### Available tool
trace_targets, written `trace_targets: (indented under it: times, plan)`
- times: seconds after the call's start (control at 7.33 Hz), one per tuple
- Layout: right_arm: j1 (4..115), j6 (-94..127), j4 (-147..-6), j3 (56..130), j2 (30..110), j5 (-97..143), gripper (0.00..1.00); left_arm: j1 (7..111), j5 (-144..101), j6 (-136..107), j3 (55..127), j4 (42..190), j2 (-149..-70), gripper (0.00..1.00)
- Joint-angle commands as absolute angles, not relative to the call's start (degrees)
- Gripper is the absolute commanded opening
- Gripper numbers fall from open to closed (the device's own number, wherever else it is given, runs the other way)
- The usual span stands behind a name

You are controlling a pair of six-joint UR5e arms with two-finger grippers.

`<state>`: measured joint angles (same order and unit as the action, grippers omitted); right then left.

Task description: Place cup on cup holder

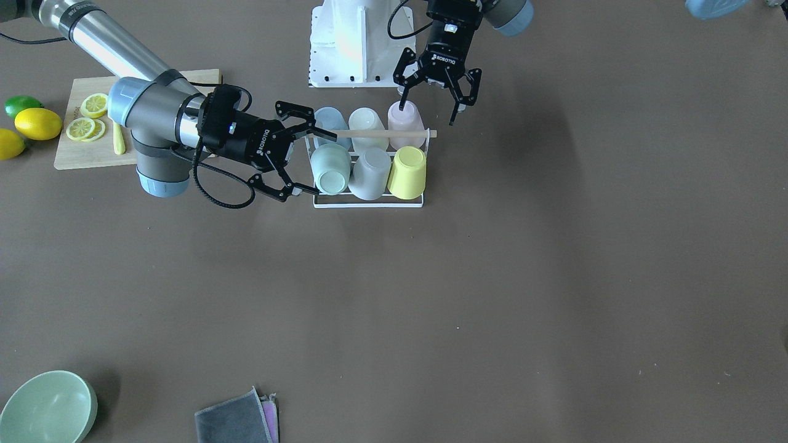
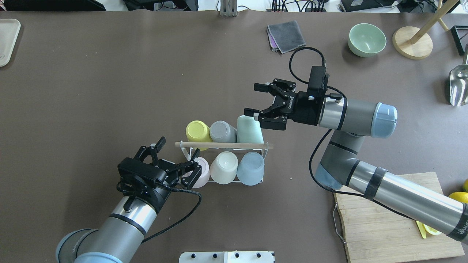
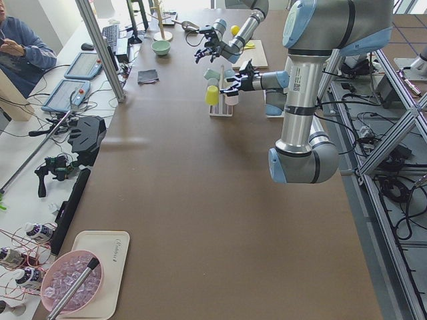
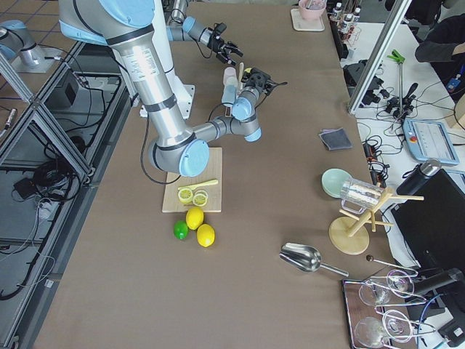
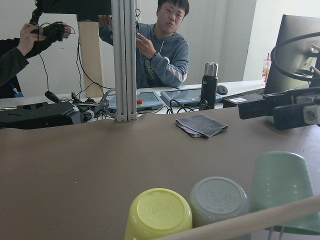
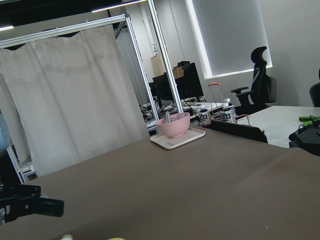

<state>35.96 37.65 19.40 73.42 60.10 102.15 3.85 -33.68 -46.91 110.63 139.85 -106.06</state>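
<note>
The cup holder [image 2: 223, 145], a white wire rack with a wooden rod, stands mid-table and carries several cups. The far row holds a yellow cup [image 2: 197, 130], a grey cup [image 2: 222, 131] and a mint cup [image 2: 249, 129]. The near row holds a pink cup [image 2: 202, 174], a white cup [image 2: 223, 167] and a blue cup [image 2: 251, 168]. My right gripper [image 2: 255, 99] is open and empty, its fingertips just beyond the mint cup [image 1: 330, 169]. My left gripper [image 2: 175, 157] is open and empty, one finger beside the pink cup [image 1: 406, 117].
A cutting board [image 1: 92, 154] with lemon slices and whole lemons [image 1: 37, 123] lies on my right. A green bowl [image 2: 366, 39], folded cloths [image 2: 286, 34], a wooden stand [image 2: 413, 42] and a metal scoop [image 2: 459, 86] sit at the far right.
</note>
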Motion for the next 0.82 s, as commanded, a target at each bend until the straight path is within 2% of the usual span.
trace_targets:
  times: [0.0,0.55,0.68]
  plan:
    - [42.33,37.44,12.01,73.30,60.21,105.27,1.00,8.41,-39.86,-46.85,112.41,139.40,-103.89,0.99]
    - [50.97,37.61,-15.21,74.26,58.98,113.38,1.00,26.15,-62.68,-47.64,112.41,128.09,-102.93,0.99]
    - [51.15,37.70,-25.30,77.14,59.76,113.29,1.00,31.06,-70.76,-47.81,112.41,125.01,-102.14,0.99]
